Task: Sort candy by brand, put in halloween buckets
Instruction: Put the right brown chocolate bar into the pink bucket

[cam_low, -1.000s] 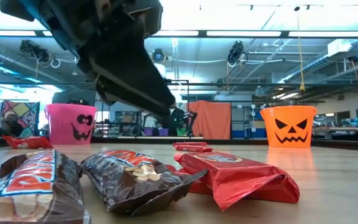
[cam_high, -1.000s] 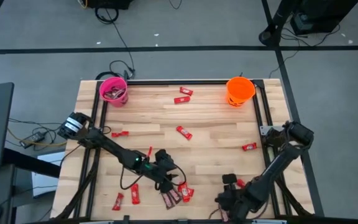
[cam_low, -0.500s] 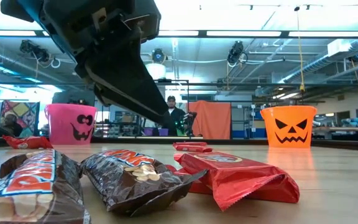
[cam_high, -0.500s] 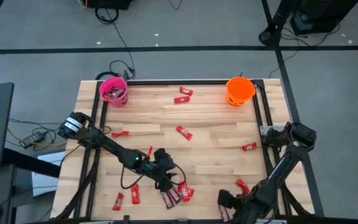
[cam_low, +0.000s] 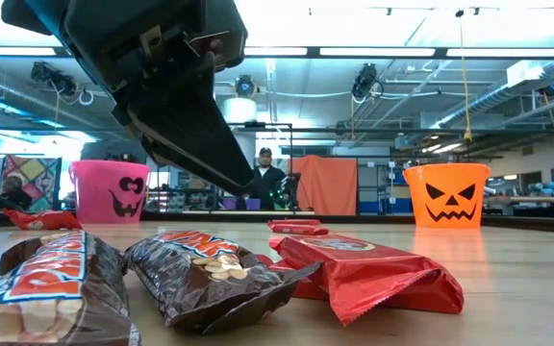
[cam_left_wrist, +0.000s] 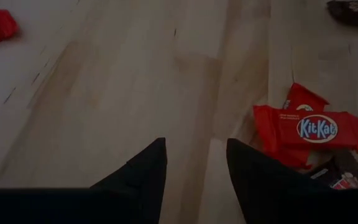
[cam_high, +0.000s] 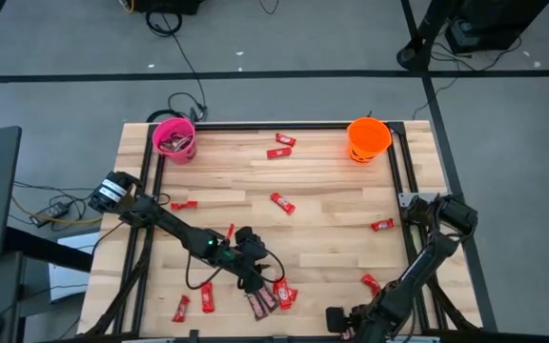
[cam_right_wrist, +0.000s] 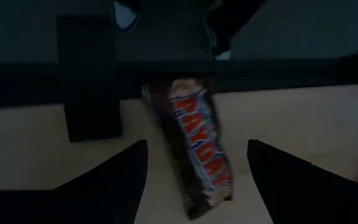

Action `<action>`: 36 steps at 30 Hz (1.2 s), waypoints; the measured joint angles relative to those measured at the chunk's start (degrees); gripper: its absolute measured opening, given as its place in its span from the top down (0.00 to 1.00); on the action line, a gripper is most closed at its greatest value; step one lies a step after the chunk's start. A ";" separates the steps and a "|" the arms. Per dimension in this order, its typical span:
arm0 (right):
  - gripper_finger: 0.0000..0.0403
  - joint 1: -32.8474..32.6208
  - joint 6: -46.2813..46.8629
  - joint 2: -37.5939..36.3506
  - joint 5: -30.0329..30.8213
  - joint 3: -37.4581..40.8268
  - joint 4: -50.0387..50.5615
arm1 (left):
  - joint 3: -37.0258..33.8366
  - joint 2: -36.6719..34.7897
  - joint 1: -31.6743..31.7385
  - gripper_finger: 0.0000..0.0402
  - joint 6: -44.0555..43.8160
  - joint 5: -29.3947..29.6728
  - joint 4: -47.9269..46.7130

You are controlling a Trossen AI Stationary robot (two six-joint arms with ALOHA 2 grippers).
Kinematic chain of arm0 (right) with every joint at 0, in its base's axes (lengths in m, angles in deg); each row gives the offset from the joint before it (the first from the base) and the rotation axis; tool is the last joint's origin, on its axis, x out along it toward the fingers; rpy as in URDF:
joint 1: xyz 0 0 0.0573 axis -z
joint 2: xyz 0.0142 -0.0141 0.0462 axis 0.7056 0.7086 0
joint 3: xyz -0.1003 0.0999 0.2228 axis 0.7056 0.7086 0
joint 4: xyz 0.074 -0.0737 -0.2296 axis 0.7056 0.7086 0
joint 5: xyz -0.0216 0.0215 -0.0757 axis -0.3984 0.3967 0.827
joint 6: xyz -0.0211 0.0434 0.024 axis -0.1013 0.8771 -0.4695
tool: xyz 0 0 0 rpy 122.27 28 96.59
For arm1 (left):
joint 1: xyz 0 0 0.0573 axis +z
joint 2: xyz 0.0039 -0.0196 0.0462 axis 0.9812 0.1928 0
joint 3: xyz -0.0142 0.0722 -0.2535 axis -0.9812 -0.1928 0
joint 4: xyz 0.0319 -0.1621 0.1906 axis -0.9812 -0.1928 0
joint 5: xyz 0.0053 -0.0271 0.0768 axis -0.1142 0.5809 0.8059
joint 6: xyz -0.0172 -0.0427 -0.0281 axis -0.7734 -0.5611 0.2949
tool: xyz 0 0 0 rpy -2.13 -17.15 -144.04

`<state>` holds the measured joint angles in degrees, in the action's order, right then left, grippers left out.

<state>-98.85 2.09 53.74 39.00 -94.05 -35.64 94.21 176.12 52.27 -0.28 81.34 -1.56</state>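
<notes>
Sorting barely begun, both jaws empty

Candy makes up nearly all of what I see on the tabletop (cam_high: 332, 191), so I judge the job to be at an early stage. Nearest the lower edge of the high view, a cluster of red and brown bars (cam_high: 273, 295) lies just right of the left gripper (cam_high: 254, 273), with two more red bars (cam_high: 194, 302) at lower left. Through the left wrist camera I see the jaws partly open, gripping nothing, hovering over bare wood beside a red KitKat (cam_left_wrist: 312, 127). They touch no wrapper that I can make out.

At lower right, the right gripper (cam_high: 343, 322) sits at the very bottom edge of the frame. Its wrist camera shows the jaws spread wide with a brown PayDay bar (cam_right_wrist: 196, 146) lying between them on the wood, not pinched. A red bar (cam_high: 371, 283) lies near that arm.

Further up, single red bars lie at centre (cam_high: 282, 203), at mid left (cam_high: 183, 205), at mid right (cam_high: 381, 225), and a pair (cam_high: 280, 147) sits near the top.

Farthest off, the pink bucket (cam_high: 173, 139) at upper left already holds some dark wrappers. The orange bucket (cam_high: 368, 139) at upper right stands well apart from it; I cannot tell what it contains. Almost every bar remains to be moved.
</notes>
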 joint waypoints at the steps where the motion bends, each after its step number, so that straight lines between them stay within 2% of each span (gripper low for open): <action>1: 0.29 0.07 -0.74 0.41 -0.20 0.02 0.22 | 0.00 0.00 0.00 0.57 -0.01 0.04 -0.05; 5: 0.31 0.89 -1.60 1.45 -1.45 -0.09 0.90 | 0.00 0.00 0.00 0.57 -0.22 0.09 -0.20; 8: 0.35 2.54 2.07 1.74 -3.66 -0.15 1.87 | -0.02 0.00 0.00 0.57 -1.44 0.10 -0.68; 15: 0.51 10.68 18.23 2.05 -17.69 0.02 1.16 | -0.04 0.00 0.00 0.57 -5.53 0.14 0.49; 19: 0.60 14.55 25.18 2.05 -18.43 0.04 1.53 | -0.02 -0.15 0.00 0.57 -4.56 0.17 4.07; 22: 0.67 16.39 27.26 1.98 -17.90 -0.03 3.20 | -0.02 -0.33 0.00 0.57 -3.12 0.17 3.39; 26: 0.71 18.61 28.95 1.31 -14.57 -0.11 7.16 | -0.04 -0.37 -0.19 0.57 -2.59 0.83 5.54; 30: 0.71 20.18 31.34 -0.72 -6.26 0.13 9.70 | -0.02 -0.39 -0.58 0.57 0.15 4.55 12.29; 33: 0.71 20.91 31.82 -3.50 2.43 0.20 9.83 | -0.02 -0.39 -0.55 0.57 1.66 6.22 17.80; 36: 0.71 21.26 33.59 -6.33 14.70 0.17 9.97 | -0.02 -0.39 -0.35 0.57 1.72 6.26 21.83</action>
<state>-77.59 35.68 47.41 53.70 -93.87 -25.66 94.19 175.72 51.92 1.44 87.61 20.28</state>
